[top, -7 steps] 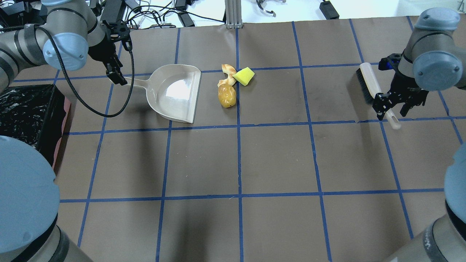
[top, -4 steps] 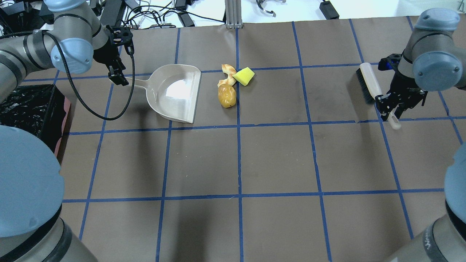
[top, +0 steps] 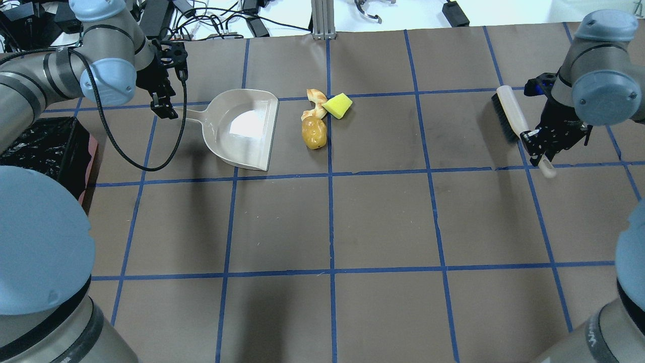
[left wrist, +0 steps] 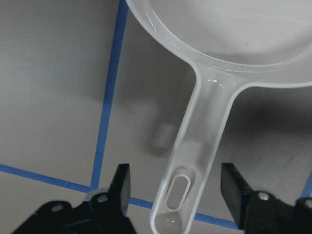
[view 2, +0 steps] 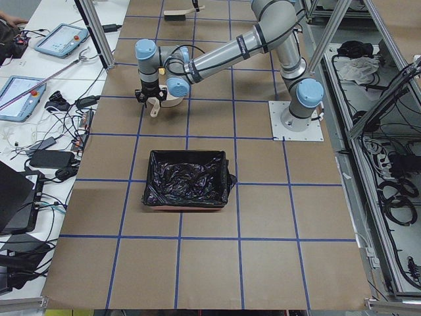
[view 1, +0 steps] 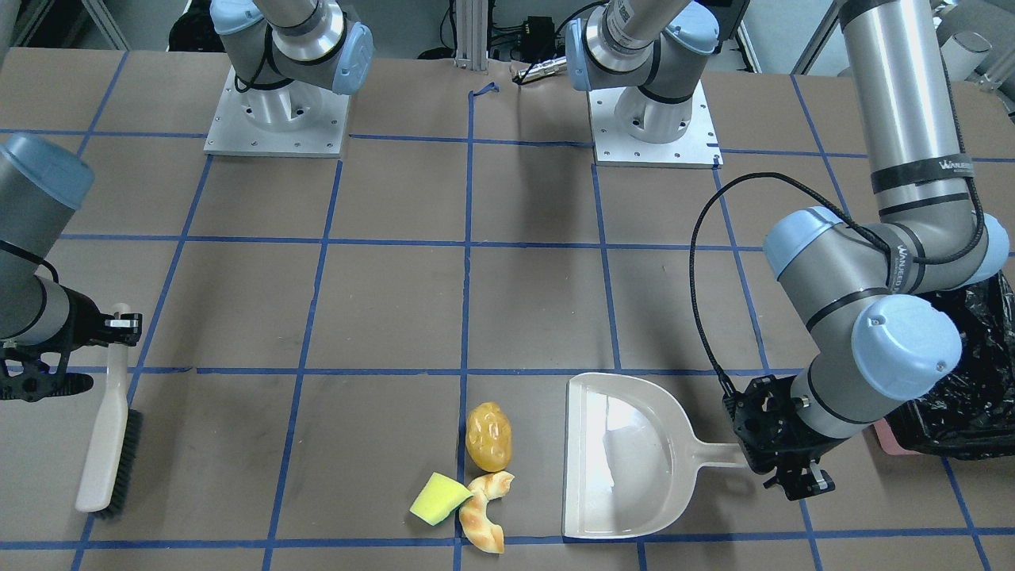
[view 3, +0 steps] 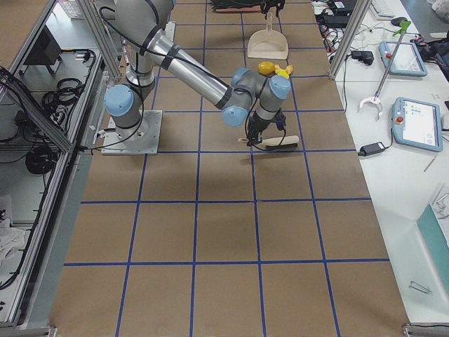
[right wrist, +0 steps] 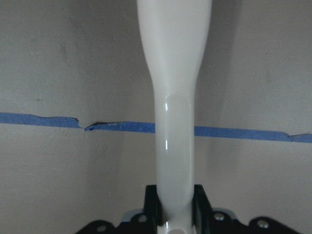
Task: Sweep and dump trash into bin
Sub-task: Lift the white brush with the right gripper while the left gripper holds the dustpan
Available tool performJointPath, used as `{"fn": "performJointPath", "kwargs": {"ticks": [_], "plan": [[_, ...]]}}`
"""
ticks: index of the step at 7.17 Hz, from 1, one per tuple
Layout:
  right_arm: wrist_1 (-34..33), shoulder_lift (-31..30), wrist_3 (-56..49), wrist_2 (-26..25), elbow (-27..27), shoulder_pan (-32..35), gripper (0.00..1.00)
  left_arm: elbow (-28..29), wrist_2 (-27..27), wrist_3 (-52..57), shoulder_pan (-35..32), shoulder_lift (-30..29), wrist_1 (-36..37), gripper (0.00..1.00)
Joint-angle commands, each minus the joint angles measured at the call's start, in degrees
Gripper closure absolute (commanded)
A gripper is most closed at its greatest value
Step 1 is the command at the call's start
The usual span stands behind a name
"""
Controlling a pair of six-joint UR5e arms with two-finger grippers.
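Glossy amber lump (top: 314, 133), yel sponge wedge (top: 337, 105), curved tan croissant pc (top: 317, 98), clustered.

I'm looking at a brown table (top: 383, 222) gridded in blue tape (top: 331, 217), beige dustpan (top: 242, 131) flat left of centre, amber lump (top: 314, 133), croissant piece (top: 316, 98) and yellow sponge (top: 337, 105) clustered just beside its open lip, pink bin (top: 40, 146) with black liner at the left edge, brush (top: 506, 113) far right

tbl (top: 383, 222): brown cover, blue tape grid | white bench (view 2: 59, 16) w/ cables (view 2: 71, 126), tablets (view 2: 62, 41) | alu post (top: 320, 20) at far edge
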Motion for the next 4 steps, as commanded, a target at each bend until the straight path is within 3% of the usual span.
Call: {"fn": "performJointPath", "kwargs": {"ticks": [1, 4], "plan": [[-0.12, -0.88, 1.65, -0.08, -1.18, 0.82, 0.81, -0.57, 0.21, 0.15, -0.02, -0.09, -0.62, 0.11], [6.36, -0.71, 12.09, -5.51, -5.21, 10.56, 0.81, -0.30, 0.30, -0.38, -0.02, -0.44, -0.26, 0.02]]}}
